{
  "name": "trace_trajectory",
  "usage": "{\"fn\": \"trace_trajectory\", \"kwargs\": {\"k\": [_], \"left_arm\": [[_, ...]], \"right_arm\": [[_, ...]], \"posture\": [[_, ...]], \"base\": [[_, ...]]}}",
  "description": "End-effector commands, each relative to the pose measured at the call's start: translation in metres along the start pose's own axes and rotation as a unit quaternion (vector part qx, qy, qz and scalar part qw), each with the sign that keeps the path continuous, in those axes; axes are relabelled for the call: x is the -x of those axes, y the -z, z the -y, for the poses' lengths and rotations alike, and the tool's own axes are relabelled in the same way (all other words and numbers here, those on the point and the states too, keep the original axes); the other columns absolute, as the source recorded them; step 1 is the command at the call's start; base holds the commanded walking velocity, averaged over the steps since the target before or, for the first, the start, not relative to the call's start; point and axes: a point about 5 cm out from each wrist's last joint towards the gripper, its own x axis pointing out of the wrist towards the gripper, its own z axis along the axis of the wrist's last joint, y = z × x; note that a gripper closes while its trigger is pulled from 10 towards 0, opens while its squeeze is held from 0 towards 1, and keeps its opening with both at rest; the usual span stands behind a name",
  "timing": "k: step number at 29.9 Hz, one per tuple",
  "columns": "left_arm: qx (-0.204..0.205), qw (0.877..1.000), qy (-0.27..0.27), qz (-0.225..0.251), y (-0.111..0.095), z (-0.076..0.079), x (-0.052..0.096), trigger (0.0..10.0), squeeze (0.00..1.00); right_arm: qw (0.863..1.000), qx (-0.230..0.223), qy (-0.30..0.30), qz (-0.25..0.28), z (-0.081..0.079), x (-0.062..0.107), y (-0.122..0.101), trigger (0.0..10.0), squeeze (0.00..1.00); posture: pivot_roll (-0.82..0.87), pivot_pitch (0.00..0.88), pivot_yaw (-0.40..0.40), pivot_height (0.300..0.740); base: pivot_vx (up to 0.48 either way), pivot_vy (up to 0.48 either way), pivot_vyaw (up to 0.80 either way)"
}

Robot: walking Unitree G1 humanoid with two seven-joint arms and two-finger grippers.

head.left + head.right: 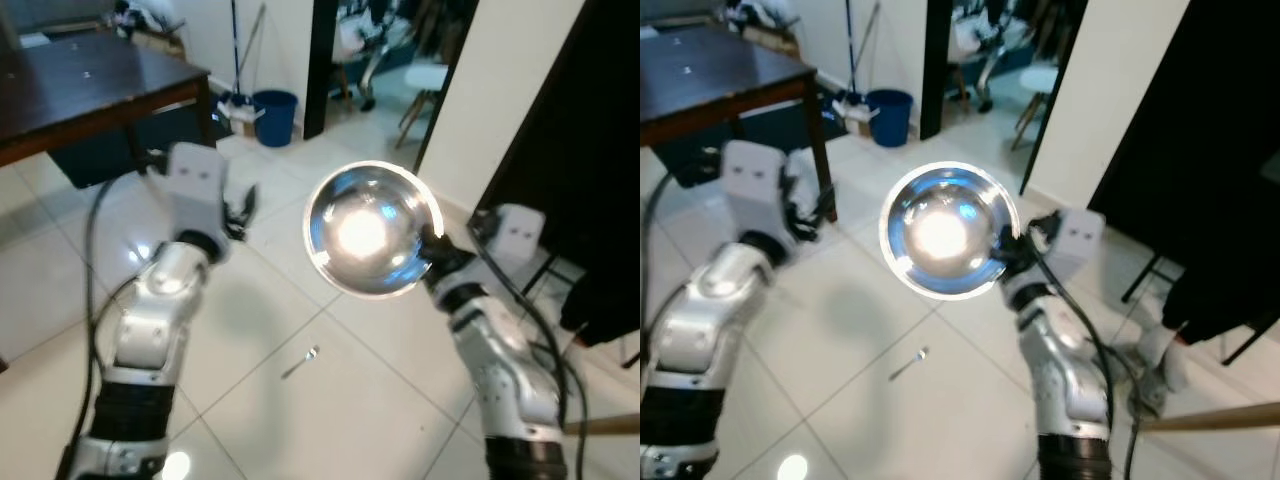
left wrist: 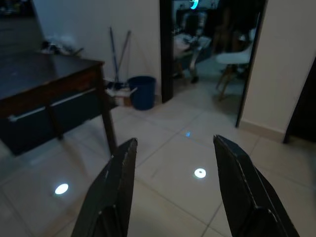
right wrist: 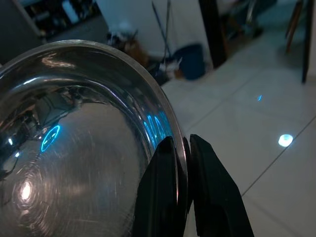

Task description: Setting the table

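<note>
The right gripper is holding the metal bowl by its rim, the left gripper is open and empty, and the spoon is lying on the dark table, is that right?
Not quite. The spoon lies on the tiled floor between the two arms, not on the dark table; the left eye view shows it. The rest holds: the right gripper pinches the rim of the metal bowl, and the left gripper is open and empty.
</note>
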Motion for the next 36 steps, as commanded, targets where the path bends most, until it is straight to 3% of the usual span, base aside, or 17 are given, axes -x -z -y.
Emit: {"fn": "trace_trajectory", "kwargs": {"k": [1,12,20,32,36], "left_arm": [[0.007,1.0,0.017,0.004,-0.001,0.006,0.001,10.0,0.0],[-0.004,0.999,0.035,0.019,-0.005,0.012,-0.002,10.0,0.0],[-0.035,0.998,0.034,0.036,-0.005,0.019,-0.006,10.0,0.0],[-0.034,0.998,0.043,0.041,-0.004,0.023,-0.008,10.0,0.0],[-0.034,0.998,0.04,0.041,-0.004,0.022,-0.008,10.0,0.0]], "right_arm": [[1.0,0.003,0.006,0.009,0.003,0.001,-0.003,10.0,0.0],[1.0,-0.001,0.008,0.019,0.002,0.001,-0.003,10.0,0.0],[1.0,-0.008,-0.007,0.019,-0.005,0.002,-0.002,10.0,0.0],[1.0,0.001,0.0,0.02,-0.002,0.003,-0.002,10.0,0.0],[1.0,0.012,-0.003,0.017,-0.003,0.002,-0.001,10.0,0.0]], "posture": [[-0.05,0.0,0.004,0.74],[-0.05,0.0,0.027,0.74],[-0.07,0.0,0.034,0.74],[-0.07,0.0,0.042,0.74],[-0.07,0.0,0.041,0.74]], "base": [[0.0,0.0,0.71],[0.0,0.0,0.7],[0.466,0.0,0.0],[0.48,0.0,0.0],[0.48,0.0,0.66]]}}
